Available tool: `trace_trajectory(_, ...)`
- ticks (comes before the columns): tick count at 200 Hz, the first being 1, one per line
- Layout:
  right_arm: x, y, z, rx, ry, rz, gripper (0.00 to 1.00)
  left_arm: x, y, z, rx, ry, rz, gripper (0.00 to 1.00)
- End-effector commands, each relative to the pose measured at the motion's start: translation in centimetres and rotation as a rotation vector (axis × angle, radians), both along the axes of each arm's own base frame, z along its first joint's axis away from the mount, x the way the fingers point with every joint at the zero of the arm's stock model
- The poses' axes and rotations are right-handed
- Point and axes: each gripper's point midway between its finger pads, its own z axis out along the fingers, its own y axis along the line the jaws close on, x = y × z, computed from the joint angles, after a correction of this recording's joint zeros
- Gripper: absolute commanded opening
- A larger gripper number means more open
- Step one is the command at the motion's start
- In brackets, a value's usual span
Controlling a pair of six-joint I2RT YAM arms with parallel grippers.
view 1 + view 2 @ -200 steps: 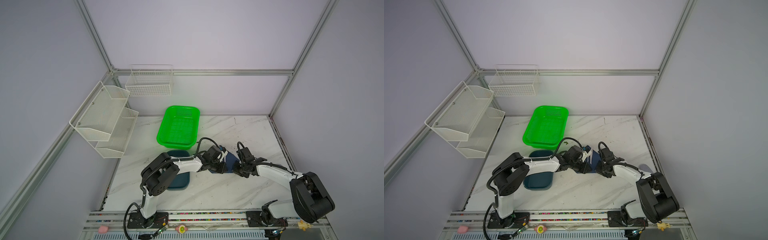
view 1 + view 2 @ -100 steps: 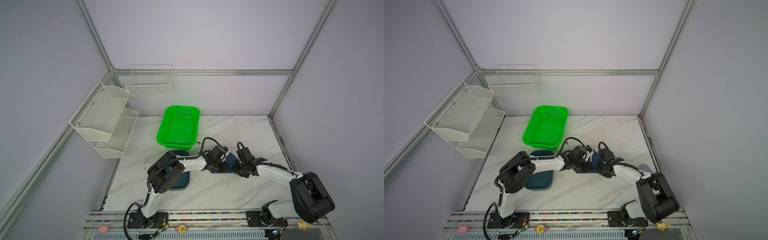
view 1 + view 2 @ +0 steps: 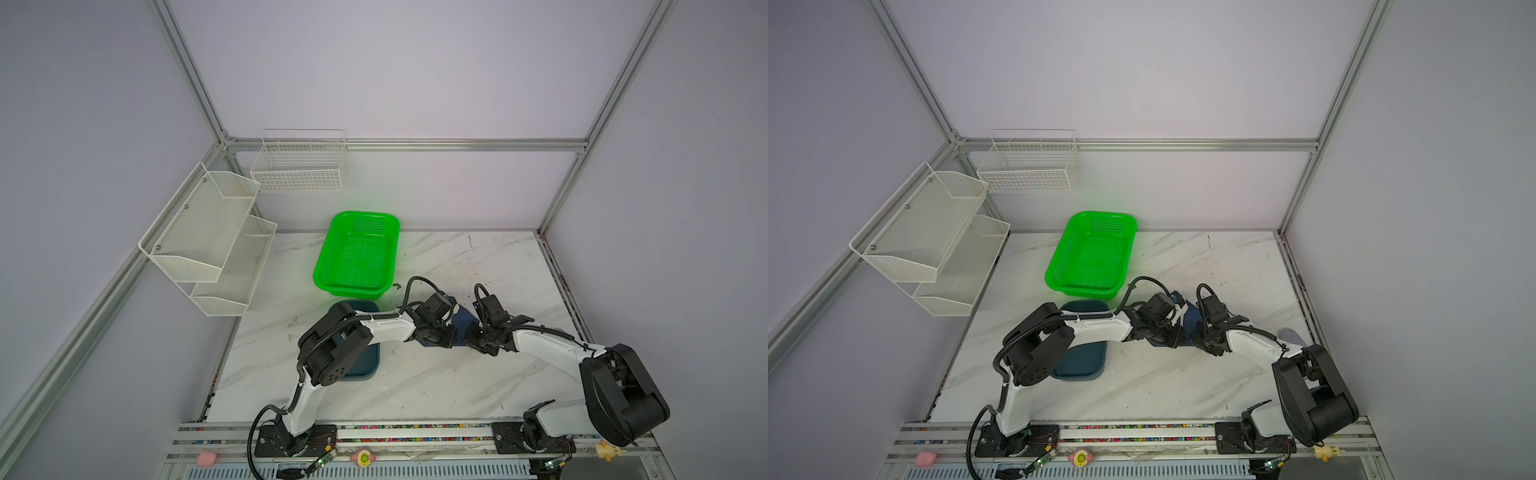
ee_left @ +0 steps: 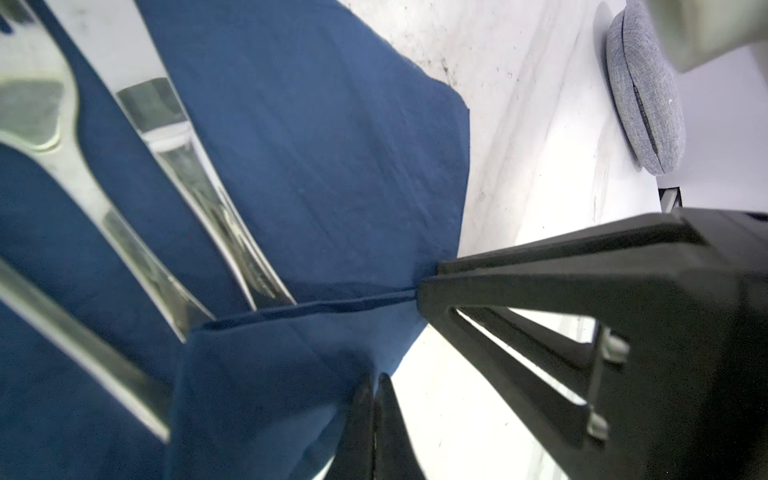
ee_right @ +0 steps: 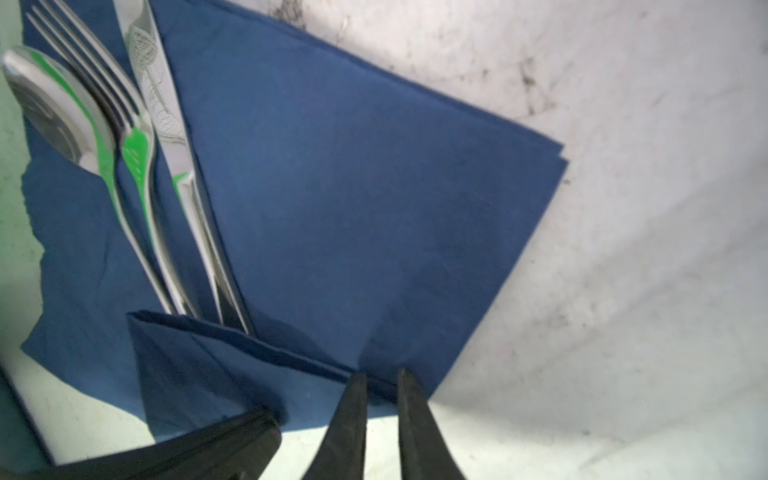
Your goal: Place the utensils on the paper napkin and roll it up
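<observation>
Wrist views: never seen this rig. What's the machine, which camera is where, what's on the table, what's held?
Two robot arms stand at a marble table, each ending in two pinching fingers. Both top views look down from overhead; each wrist view rides on an arm. A fork, spoon and knife lie on the navy paper napkin, handles under its folded-over flap. The left fingers pinch that flap; the right fingers are part open at its edge. A green basket and teal tray sit nearby.

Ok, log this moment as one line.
left gripper: shut on paper napkin fold | right gripper: part open at same fold | utensils: on napkin, handle ends under fold
</observation>
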Motion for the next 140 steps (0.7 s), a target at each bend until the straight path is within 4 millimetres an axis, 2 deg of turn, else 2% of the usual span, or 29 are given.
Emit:
trace_trajectory(1,-1.1,-0.6,-0.6,-0.011,0.037,-0.014,0.19,1.5,-2.4,4.5,-0.097,-0.080,-0.013,0.00)
trace_trajectory(26,-1.1,-0.6,-0.5,-0.011,0.037,-0.014,0.19,1.7,-2.4,4.9,-0.092,-0.082,-0.011,0.00)
trace_trajectory(31,-0.9,-0.6,0.1,-0.002,0.014,-0.014,0.19,1.8,-2.4,4.7,-0.086,-0.080,-0.011,0.00)
trace_trajectory(63,-0.7,-0.2,0.7,0.020,-0.004,-0.001,0.19,1.6,-2.3,3.2,-0.057,-0.053,-0.010,0.00)
trace_trajectory(88,0.0,-0.4,2.2,0.033,-0.053,-0.035,0.21,1.5,-2.2,2.8,-0.052,-0.045,-0.015,0.00)
trace_trajectory(117,0.7,-1.9,3.5,0.054,-0.103,-0.107,0.27,1.4,-2.1,2.5,-0.040,-0.049,-0.018,0.00)
trace_trajectory(140,0.8,-3.4,3.5,0.062,-0.104,-0.158,0.31,1.4,-2.0,2.3,-0.035,-0.043,-0.020,0.00)
